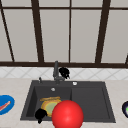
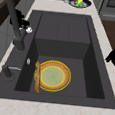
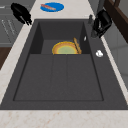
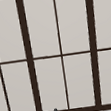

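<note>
**Desk:** Where are your hands in this one?

**Me:** My right hand (image 1: 64,72) is up at the faucet (image 1: 56,71), behind the dark sink (image 1: 100,100). In the right side view its fingers are beside the faucet's upright, not round it, so I don't call it clenched on the faucet. My left hand (image 1: 40,114) hangs at the sink's front rim, just in front of the basin's near left corner, fingers drooping loose and holding nothing.

**Desk:** What lies in the basin?

**Me:** A yellow plate (image 2: 53,76) with a greenish middle, flat on the basin floor, and a wooden stick (image 2: 37,77) touching its edge on the faucet side. A red ball (image 1: 67,115) shows close to the front camera, covering part of the plate.

**Desk:** And on the counter?

**Me:** A blue plate (image 1: 5,104) with something red on it at the left, a dark dish (image 2: 79,2) with small bright things at the right.

**Desk:** Any brand or lettering?

**Me:** None that I can read.
</note>
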Action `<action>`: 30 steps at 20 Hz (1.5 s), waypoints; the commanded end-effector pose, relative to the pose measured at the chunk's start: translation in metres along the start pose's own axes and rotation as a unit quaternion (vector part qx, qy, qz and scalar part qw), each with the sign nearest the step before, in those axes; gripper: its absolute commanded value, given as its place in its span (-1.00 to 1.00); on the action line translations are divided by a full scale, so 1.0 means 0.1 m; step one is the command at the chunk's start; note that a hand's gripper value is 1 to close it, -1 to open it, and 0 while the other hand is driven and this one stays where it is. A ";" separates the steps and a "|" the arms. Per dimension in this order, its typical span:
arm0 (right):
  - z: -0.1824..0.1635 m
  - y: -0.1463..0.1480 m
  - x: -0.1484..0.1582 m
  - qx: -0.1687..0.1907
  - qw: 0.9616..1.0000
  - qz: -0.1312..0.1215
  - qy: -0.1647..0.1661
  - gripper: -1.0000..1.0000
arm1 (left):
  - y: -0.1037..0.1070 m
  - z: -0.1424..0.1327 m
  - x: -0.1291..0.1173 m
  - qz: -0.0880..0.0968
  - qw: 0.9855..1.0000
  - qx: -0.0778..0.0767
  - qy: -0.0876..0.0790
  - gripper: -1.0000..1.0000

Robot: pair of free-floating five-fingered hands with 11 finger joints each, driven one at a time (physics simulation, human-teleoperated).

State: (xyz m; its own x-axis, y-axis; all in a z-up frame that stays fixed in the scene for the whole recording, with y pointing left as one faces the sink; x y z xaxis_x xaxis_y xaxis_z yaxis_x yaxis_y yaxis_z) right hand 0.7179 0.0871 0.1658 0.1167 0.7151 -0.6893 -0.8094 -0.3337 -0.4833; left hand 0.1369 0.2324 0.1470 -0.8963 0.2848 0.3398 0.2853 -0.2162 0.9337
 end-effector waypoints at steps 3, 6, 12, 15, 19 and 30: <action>0.11 -0.25 0.23 -0.004 1.000 0.000 0.007 1.00 | 0.00 0.00 0.00 0.000 1.000 0.000 0.000 0.00; 0.10 -0.25 0.24 -0.004 1.000 0.002 0.008 1.00 | 0.00 0.00 0.00 0.000 1.000 0.000 0.000 0.00; 0.03 -0.08 0.09 0.026 1.000 0.009 0.005 1.00 | 0.00 0.00 0.00 0.000 1.000 0.000 0.000 0.00; -0.01 -0.01 0.00 0.000 1.000 -0.001 0.000 1.00 | 0.00 0.00 0.00 0.000 1.000 0.000 0.000 0.00; 0.05 -0.12 -0.02 0.025 0.999 -0.018 -0.020 1.00 | 0.00 0.00 0.00 0.000 1.000 0.000 0.000 0.00; 0.04 0.03 -0.02 0.008 0.998 -0.042 -0.047 1.00 | 0.00 0.00 0.00 0.000 1.000 0.000 0.000 0.00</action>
State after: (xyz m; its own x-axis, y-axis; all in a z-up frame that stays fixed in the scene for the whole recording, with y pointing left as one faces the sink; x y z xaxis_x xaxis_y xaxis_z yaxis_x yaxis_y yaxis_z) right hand 0.7177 0.0861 0.1661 0.1231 0.7190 -0.6841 -0.8066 -0.3291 -0.4910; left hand 0.1369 0.2324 0.1470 -0.8963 0.2848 0.3398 0.2853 -0.2162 0.9337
